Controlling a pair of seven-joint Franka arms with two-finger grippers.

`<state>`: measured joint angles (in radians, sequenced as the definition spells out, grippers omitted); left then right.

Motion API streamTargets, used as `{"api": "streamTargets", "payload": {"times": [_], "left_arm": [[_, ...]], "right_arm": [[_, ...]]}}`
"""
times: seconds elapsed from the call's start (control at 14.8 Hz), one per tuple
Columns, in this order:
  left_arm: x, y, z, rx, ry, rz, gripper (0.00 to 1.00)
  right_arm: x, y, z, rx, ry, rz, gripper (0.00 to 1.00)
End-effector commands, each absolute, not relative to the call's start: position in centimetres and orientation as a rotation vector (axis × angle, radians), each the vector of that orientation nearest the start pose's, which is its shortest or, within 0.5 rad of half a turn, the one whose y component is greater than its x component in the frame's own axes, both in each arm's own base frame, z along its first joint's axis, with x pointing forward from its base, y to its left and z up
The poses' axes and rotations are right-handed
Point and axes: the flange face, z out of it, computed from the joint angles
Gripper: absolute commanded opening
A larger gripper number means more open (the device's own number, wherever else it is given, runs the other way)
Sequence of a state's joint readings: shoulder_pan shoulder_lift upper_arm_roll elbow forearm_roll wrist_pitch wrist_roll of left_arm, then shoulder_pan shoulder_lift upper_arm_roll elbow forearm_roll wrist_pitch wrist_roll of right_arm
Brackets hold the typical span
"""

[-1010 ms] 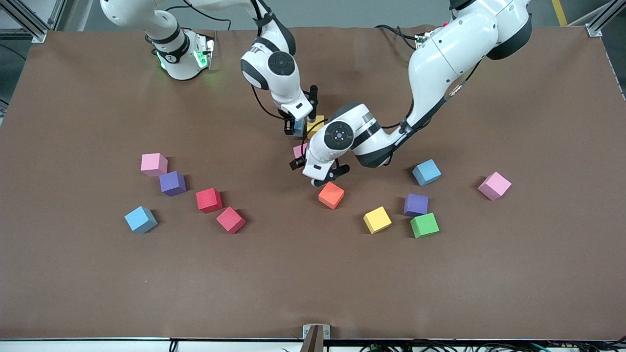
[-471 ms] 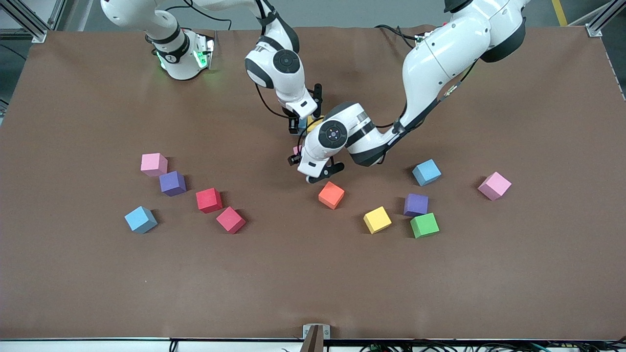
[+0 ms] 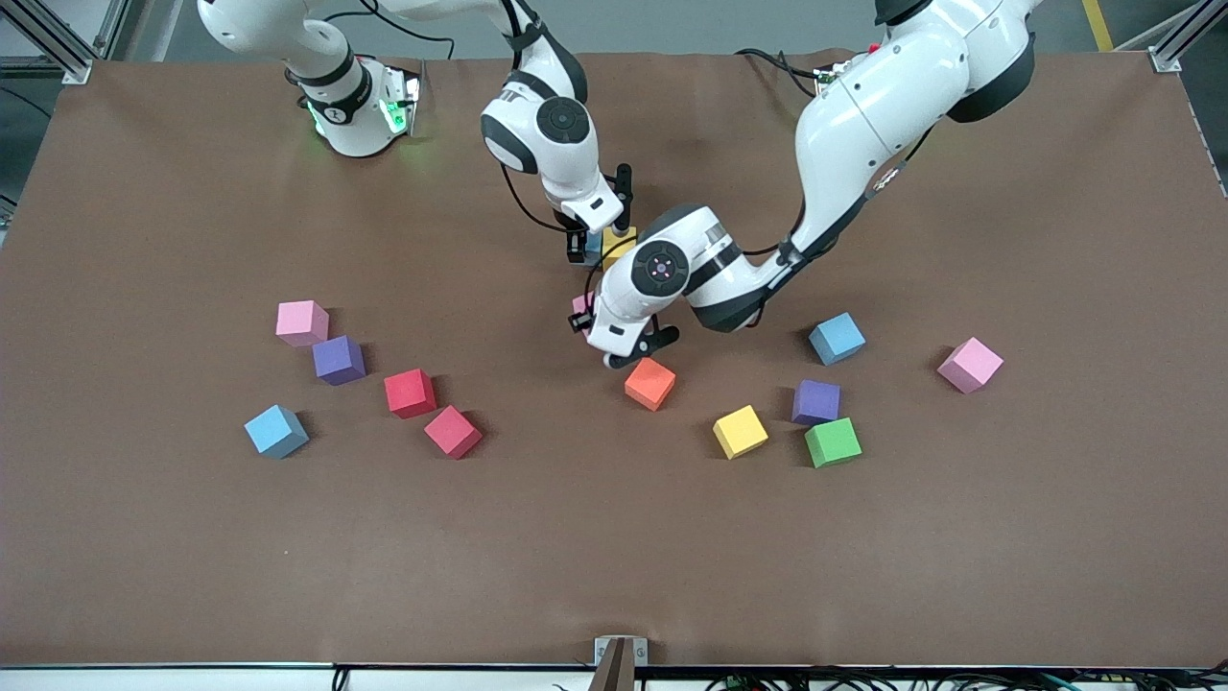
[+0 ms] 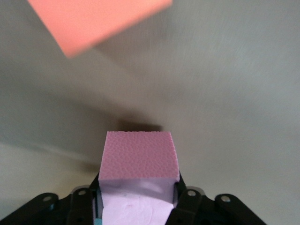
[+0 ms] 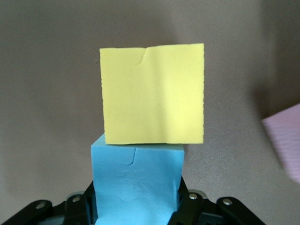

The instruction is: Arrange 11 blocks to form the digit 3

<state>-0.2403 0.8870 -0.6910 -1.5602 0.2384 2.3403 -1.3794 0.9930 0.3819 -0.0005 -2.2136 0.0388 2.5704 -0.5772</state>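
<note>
My left gripper (image 3: 587, 312) is shut on a pink block (image 4: 139, 159), low over the middle of the table; the left hand hides most of this block (image 3: 582, 305) in the front view. An orange block (image 3: 650, 383) lies just nearer the camera, also in the left wrist view (image 4: 93, 21). My right gripper (image 3: 585, 246) is shut on a blue block (image 5: 136, 183) that touches a yellow block (image 5: 153, 93), farther from the camera than the pink one. No digit 3 figure is in view.
Loose blocks toward the right arm's end: pink (image 3: 302, 322), purple (image 3: 338, 360), two red (image 3: 411, 393) (image 3: 453, 431), blue (image 3: 276, 431). Toward the left arm's end: yellow (image 3: 740, 431), purple (image 3: 816, 401), green (image 3: 832, 441), blue (image 3: 837, 338), pink (image 3: 970, 365).
My left gripper has shut on the pink block after standing open around it. The right gripper shifted slightly with the blue block, then held still.
</note>
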Motion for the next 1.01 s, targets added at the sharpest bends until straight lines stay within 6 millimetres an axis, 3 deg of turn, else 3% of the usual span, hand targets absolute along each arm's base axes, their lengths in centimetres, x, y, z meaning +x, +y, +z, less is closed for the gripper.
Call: {"api": "streamTargets", "payload": {"times": [0.0,0.27,0.54,0.74,0.94], "left_arm": [[51.9,-47.2,26.9,-3.162,-0.938,0.438,0.34],[55.8,-38.9,29.9,-2.971,-1.190,0.596,0.31],[55.6,-32.5,29.2,-2.788,-1.348,0.673,0.29],[54.0,-31.4,28.3,-2.615,-1.526,0.589,0.30],[53.5,-31.7,27.3,-2.393,-1.837,0.514,0.30]], "right_arm": [[30.2,46.5,18.0,-2.255,-2.189,0.049,0.42],[30.6,46.7,18.3,-2.255,-2.189,0.039,0.47],[31.3,46.1,18.3,-2.253,-2.223,0.054,0.47],[31.4,46.0,18.3,-2.249,-2.238,0.052,0.47],[31.9,45.7,18.2,-2.253,-2.246,0.049,0.47]]}}
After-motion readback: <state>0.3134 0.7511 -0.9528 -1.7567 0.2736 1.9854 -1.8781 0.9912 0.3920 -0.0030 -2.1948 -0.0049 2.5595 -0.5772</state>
